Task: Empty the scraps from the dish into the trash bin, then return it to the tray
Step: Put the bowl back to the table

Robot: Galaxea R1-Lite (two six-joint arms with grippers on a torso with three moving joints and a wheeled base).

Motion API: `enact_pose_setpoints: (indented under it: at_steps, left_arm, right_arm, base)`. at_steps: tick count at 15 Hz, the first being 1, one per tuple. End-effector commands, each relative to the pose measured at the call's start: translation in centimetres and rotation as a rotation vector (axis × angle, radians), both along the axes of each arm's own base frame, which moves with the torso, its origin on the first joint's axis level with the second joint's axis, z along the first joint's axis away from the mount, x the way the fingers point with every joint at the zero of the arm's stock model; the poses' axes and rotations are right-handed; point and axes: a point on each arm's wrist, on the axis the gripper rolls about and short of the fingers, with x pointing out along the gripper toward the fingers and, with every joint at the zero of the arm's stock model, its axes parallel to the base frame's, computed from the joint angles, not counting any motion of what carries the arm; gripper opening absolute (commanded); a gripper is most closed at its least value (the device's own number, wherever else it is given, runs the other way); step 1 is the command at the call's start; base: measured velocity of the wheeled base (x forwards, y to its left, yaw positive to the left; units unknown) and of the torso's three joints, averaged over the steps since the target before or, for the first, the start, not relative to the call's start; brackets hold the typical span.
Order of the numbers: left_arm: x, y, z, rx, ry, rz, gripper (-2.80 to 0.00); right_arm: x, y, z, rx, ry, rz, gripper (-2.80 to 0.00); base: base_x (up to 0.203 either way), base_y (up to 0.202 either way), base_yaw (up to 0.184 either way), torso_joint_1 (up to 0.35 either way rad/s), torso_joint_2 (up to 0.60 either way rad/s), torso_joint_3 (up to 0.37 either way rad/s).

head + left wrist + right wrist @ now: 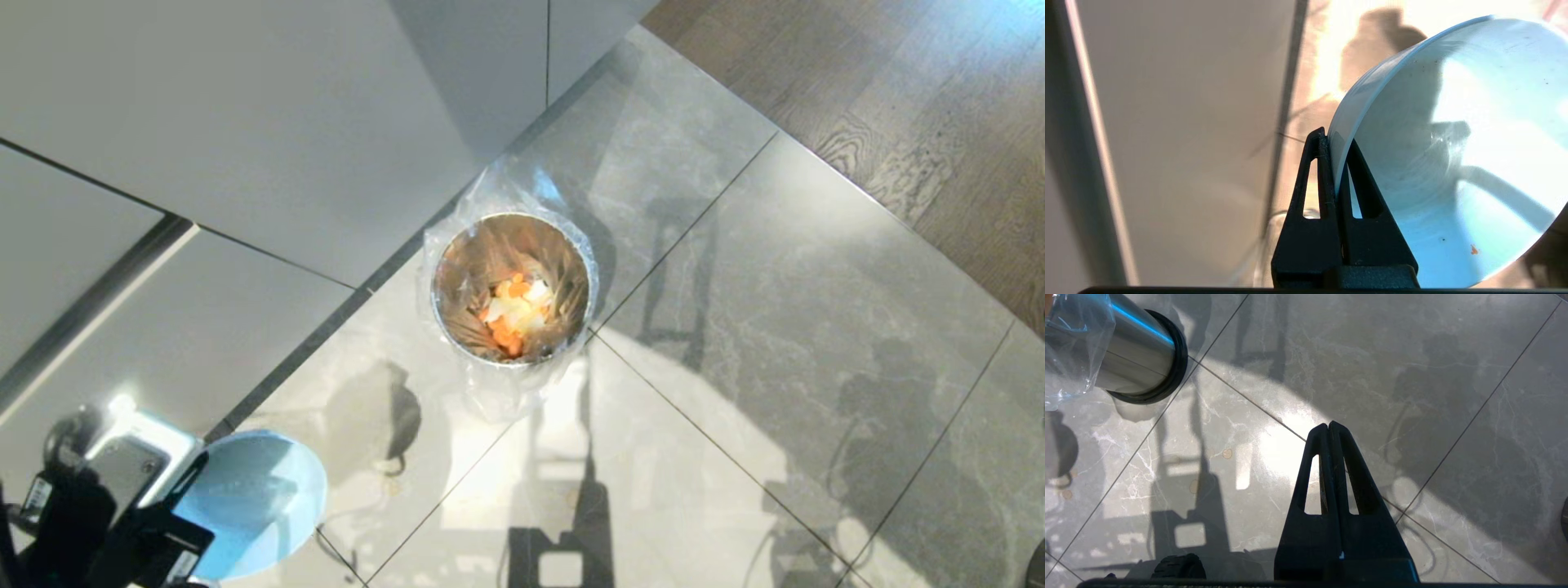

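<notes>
Here the left claw (1337,141) pinches the dish (1453,163) rim.

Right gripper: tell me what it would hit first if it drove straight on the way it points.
The right gripper, shut and empty, points nearly level, out over the tiled floor, so it would probably meet nothing close by. The trash bin stands off to one side of that line.

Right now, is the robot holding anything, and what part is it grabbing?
Yes. The left claw pinches the dish by its rim, one finger inside, one outside. The right claw is shut on nothing.
</notes>
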Motion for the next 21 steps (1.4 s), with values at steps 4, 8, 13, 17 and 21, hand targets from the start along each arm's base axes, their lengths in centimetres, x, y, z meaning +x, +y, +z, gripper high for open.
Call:
enact_pose_setpoints:
  at_steps: [4, 8, 13, 17, 21]
  left_arm:
    - [-4.5, 3.2, -1.5, -0.115, -0.113, 0.110, -2.80]
    - [-7.1, 4.0, -2.7, -0.221, -0.111, 0.127, -2.80]
    - [-9.5, 4.1, -4.2, -0.577, -0.117, 0.086, -2.80]
    - [-11.0, 3.9, -5.4, -0.634, -0.136, 0.064, -2.80]
    - [-12.0, 3.9, -5.6, -0.635, -0.245, 0.028, -2.80]
  right_arm:
    - [0.0, 0.0, 0.0, 0.001, -0.001, 0.000, -2.80]
    - [0.0, 0.0, 0.0, 0.001, -0.001, -0.001, -2.80]
    - [0.0, 0.0, 0.0, 0.001, 0.001, 0.000, -2.80]
    - [0.0, 0.0, 0.0, 0.001, -0.001, 0.000, -2.80]
    - [0.0, 0.0, 0.0, 0.001, -0.001, 0.000, -2.80]
  base:
    - [0.000, 0.000, 0.000, 0.000, 0.00, 0.000]
    - [0.000, 0.000, 0.000, 0.000, 0.00, 0.000]
    - [0.000, 0.000, 0.000, 0.000, 0.00, 0.000]
    - [0.000, 0.000, 0.000, 0.000, 0.00, 0.000]
    - [0.000, 0.000, 0.000, 0.000, 0.00, 0.000]
